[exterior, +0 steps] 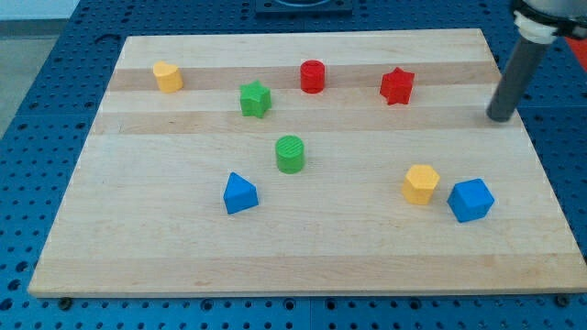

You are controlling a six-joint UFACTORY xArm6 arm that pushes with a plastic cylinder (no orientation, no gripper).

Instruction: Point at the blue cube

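The blue cube sits on the wooden board at the view's lower right. A yellow hexagonal block stands just to its left, close beside it. My tip is on the board near the right edge, well above the blue cube and slightly to its right, apart from every block. The dark rod rises from it toward the view's top right corner.
A blue triangular block lies at lower centre-left, a green cylinder in the middle, a green star, a red cylinder and a red star along the top, and a yellow block at top left.
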